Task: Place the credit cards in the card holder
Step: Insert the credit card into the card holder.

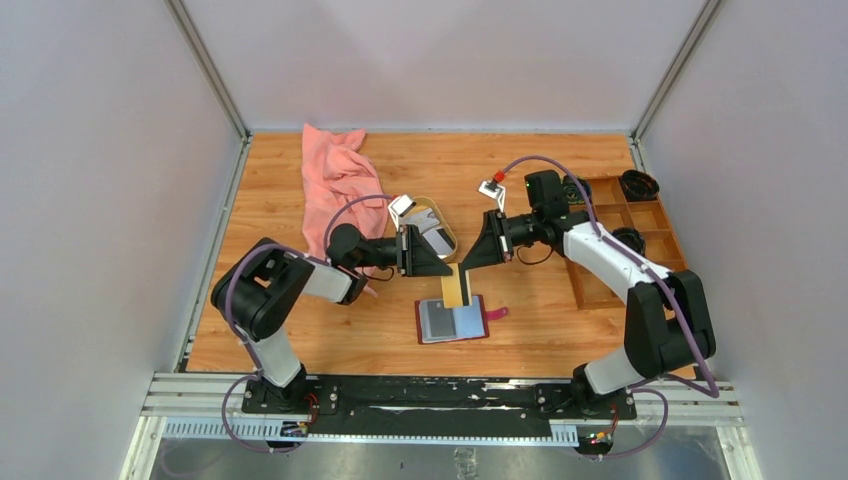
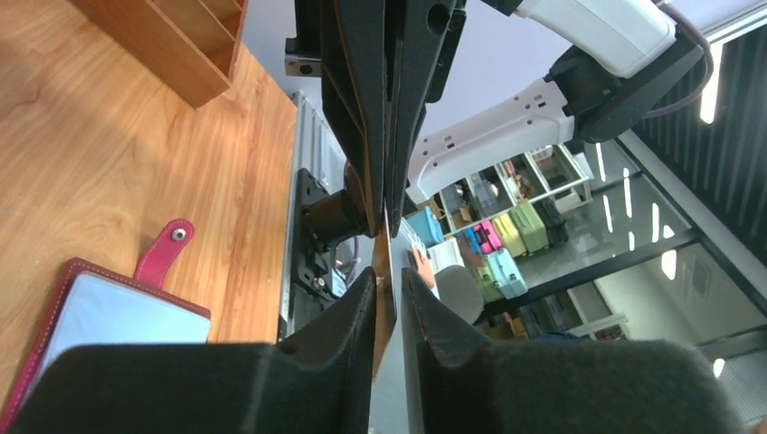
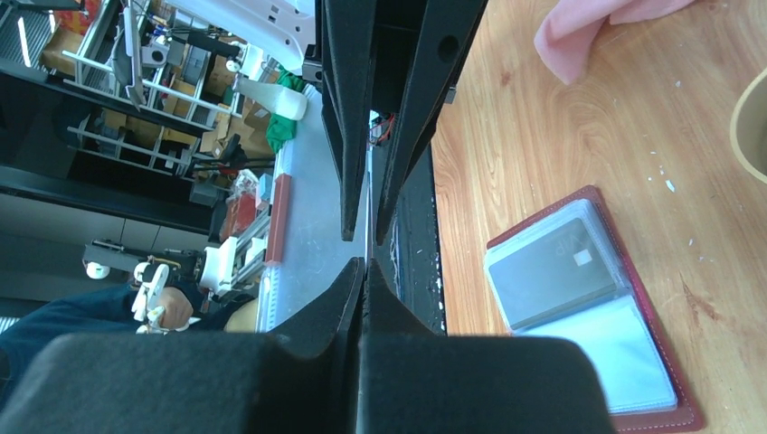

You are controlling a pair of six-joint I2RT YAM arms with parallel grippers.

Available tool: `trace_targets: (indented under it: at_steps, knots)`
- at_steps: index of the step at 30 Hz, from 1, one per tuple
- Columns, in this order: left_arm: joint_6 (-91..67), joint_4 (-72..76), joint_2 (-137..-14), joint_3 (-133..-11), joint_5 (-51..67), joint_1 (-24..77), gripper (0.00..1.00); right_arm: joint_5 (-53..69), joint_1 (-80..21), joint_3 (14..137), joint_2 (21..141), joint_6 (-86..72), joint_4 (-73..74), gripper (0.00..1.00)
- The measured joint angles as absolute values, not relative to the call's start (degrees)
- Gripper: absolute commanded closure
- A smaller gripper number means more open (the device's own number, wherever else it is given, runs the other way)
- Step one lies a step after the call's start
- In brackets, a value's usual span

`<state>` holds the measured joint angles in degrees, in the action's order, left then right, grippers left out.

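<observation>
Right claw (image 1: 468,264) is clamping a thin tan rectangular card (image 1: 458,287), with the left claw (image 1: 448,266) gaping narrowly around it. Just below them, we are seeing one grey card (image 3: 556,271) pocketed in the open dark-red leather holder (image 1: 472,324); the tan one is not yet in.

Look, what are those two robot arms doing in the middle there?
The two arms meet in the middle with one tan card between them. The right fingers are shut on it. The left fingers stand around its other end, slightly apart, with a gap showing beside the card. Close by, the card holder lies open on the table, with a grey card already in one pocket. The tan card is not in yet.
</observation>
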<state>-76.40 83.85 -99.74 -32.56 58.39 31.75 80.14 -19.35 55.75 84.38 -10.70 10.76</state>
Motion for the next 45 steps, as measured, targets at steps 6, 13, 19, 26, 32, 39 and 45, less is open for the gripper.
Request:
trace_targets:
  at_steps: [6,13,19,26,32,39,45]
  knots:
    - [-75.2,81.6,-94.0,-30.9,57.4,30.9,0.6,80.8,-19.5,52.7,82.6,-10.4,7.5,1.0]
    - [-61.5,62.4,-75.6,-26.0,51.4,26.8,0.4,75.3,-18.6,38.1,72.1,-14.3,-4.9,1.0]
    - [-47.2,45.5,-52.9,-19.8,38.3,26.8,0.16,66.3,-16.3,30.9,72.2,-19.9,-14.0,1.0]
    - [-47.0,39.9,-43.6,-7.5,29.7,26.8,0.17,59.5,-16.3,26.1,73.8,-23.2,-20.7,1.0]
    - [-50.8,37.0,-46.1,-3.1,27.2,27.6,0.16,55.9,-16.3,25.8,75.7,-23.7,-23.2,1.0]
    - [-52.6,37.1,-52.1,-2.9,23.7,31.7,0.16,54.2,-16.3,25.5,76.8,-24.1,-23.2,1.0]
    - [-52.8,36.9,-57.4,-2.9,22.4,33.4,0.17,53.8,-16.3,25.3,77.6,-24.4,-24.0,1.0]
